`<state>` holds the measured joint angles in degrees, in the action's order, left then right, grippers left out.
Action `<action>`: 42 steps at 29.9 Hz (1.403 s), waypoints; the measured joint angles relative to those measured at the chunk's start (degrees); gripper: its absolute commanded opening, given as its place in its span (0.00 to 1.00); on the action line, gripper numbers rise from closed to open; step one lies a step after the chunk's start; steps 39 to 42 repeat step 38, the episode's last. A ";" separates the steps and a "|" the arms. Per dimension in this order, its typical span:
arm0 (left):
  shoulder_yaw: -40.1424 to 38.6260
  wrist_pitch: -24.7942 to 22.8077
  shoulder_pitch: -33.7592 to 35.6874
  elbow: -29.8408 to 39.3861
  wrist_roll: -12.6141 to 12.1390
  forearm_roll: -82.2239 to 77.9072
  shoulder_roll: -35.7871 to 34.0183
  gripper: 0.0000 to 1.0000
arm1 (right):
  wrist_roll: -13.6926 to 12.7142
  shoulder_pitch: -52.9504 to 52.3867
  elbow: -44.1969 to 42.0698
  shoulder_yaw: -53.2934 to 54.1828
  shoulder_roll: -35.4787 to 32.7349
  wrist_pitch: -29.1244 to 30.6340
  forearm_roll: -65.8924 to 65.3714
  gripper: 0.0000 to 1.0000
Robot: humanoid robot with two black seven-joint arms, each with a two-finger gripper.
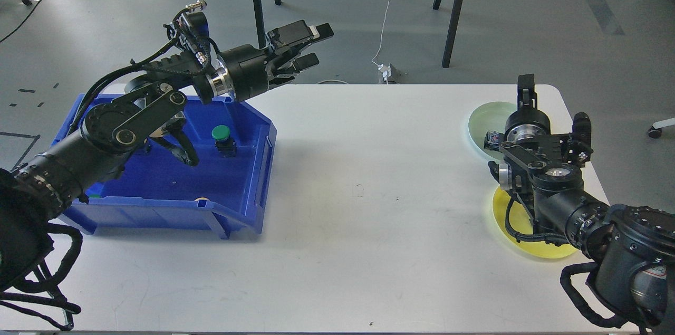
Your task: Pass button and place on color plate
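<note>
From the head view, the left gripper point(311, 47) hovers at upper left with fingers spread and empty, above the blue bin's point(248, 203) far edge. The green button point(221, 134) stands inside the bin. At right, the right gripper point(526, 87) points away; its state cannot be told, near the pale green plate point(482, 118) and yellow plate point(548, 250).

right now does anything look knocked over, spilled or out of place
Nothing stands out. The green button stands upright in the blue bin, and the pale green plate and yellow plate lie flat at the table's right.
</note>
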<state>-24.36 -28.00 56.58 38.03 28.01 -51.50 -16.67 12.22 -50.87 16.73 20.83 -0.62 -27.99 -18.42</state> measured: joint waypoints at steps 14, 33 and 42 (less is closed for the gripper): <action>-2.16 0.02 0.72 -3.84 0.00 27.70 -10.27 0.99 | 1.29 3.83 39.94 18.96 -18.46 21.86 13.67 0.99; -13.27 0.00 -4.06 -3.03 0.00 30.67 -11.83 0.99 | 2.34 1.76 38.46 8.49 -26.75 55.99 25.55 0.99; -13.54 0.01 -4.36 -2.98 0.00 30.67 -11.44 0.99 | 2.32 -0.30 34.58 7.17 -25.95 56.01 25.62 0.99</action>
